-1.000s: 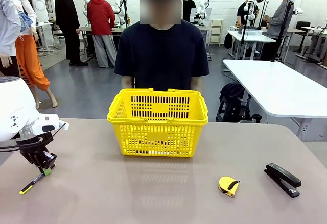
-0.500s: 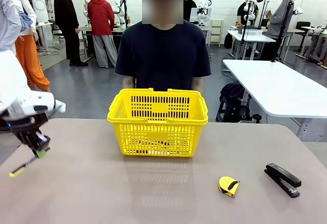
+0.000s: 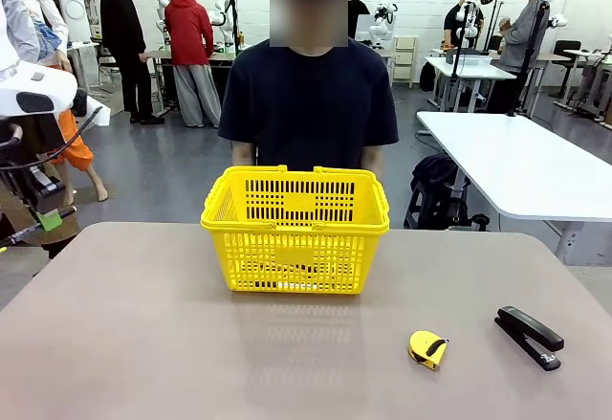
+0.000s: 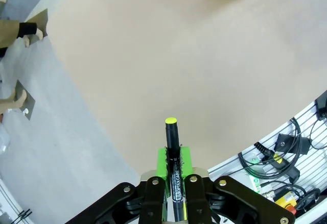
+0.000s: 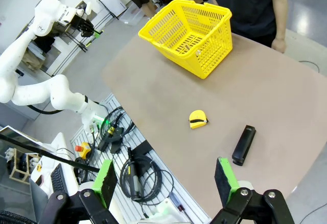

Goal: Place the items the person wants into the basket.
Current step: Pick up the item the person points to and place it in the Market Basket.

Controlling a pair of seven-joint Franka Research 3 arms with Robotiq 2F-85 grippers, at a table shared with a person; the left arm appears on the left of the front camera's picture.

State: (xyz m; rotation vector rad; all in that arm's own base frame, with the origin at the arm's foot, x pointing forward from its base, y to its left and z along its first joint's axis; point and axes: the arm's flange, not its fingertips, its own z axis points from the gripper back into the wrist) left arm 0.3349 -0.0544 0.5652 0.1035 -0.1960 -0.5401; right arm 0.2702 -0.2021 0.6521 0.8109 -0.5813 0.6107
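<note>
One thin black pen with a yellow tip point(image 4: 172, 168) sits pinched in our left claw point(image 4: 172, 183), next needing carriage rightward and release above the slotted yellow plastic basket point(image 3: 295, 229).

The left arm enters at the far left edge of the front view, its white wrist raised high and its gripper point(image 3: 43, 211) angled downward, well above the desk point(image 3: 287, 353). Its jaws are clamped on the thin black pen point(image 4: 173, 168) (yellow tip pointing away from the wrist), which juts out between the green pads point(image 4: 162, 162). The right gripper point(image 5: 166, 180) hangs high over the desk edge with its fingers spread wide apart, nothing between them.
</note>
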